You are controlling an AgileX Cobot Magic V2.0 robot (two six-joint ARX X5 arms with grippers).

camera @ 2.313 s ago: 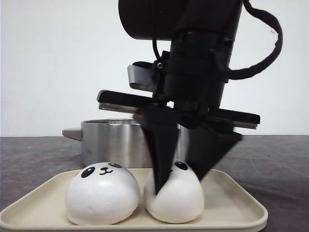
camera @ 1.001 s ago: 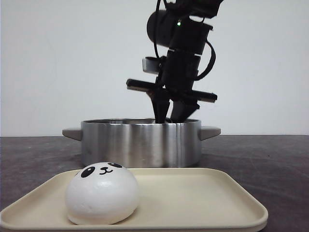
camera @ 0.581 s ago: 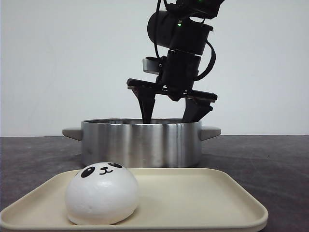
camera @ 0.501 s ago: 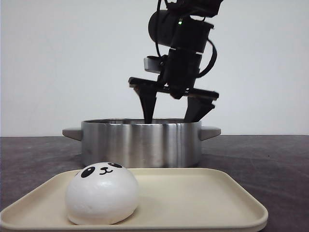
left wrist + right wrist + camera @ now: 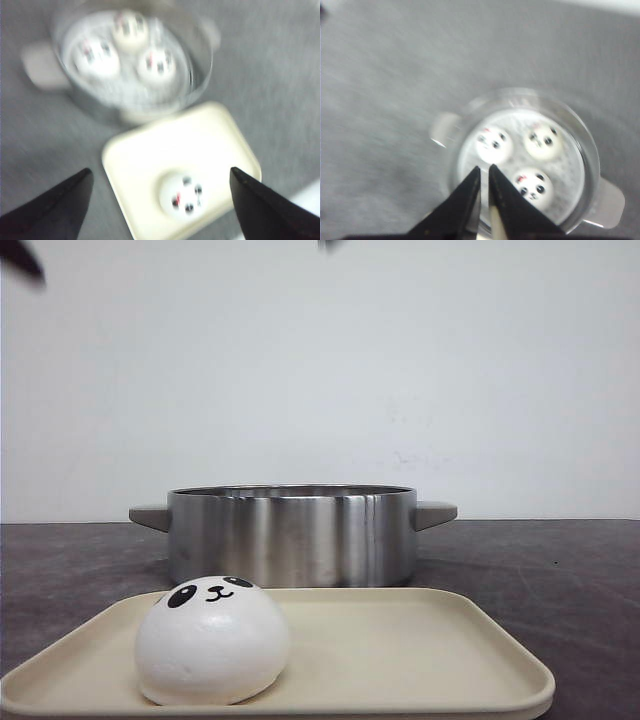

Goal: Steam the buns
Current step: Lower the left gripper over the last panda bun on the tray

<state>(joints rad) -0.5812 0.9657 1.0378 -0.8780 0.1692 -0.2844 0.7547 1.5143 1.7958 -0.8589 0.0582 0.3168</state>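
Observation:
One white panda-faced bun (image 5: 212, 642) sits on the left of the cream tray (image 5: 420, 645), in front of the steel pot (image 5: 290, 535). In the left wrist view my left gripper (image 5: 160, 171) hangs high and wide open above the tray (image 5: 145, 150), with that bun (image 5: 182, 197) far below between its fingers. Three buns (image 5: 95, 55) (image 5: 130, 30) (image 5: 157, 62) lie inside the pot (image 5: 85, 97). My right gripper (image 5: 484, 168) is shut and empty, high above the pot (image 5: 587, 150), where the same buns (image 5: 493, 142) (image 5: 542, 141) (image 5: 532, 186) show.
The pot has two side handles (image 5: 435, 513). Dark grey tabletop (image 5: 560, 570) surrounds pot and tray, with a white wall behind. Both wrist views are blurred by motion.
The second bun left the tray in a gripper and went into the pot. That gripper opened over the pot, then the arm rose out of the front view.

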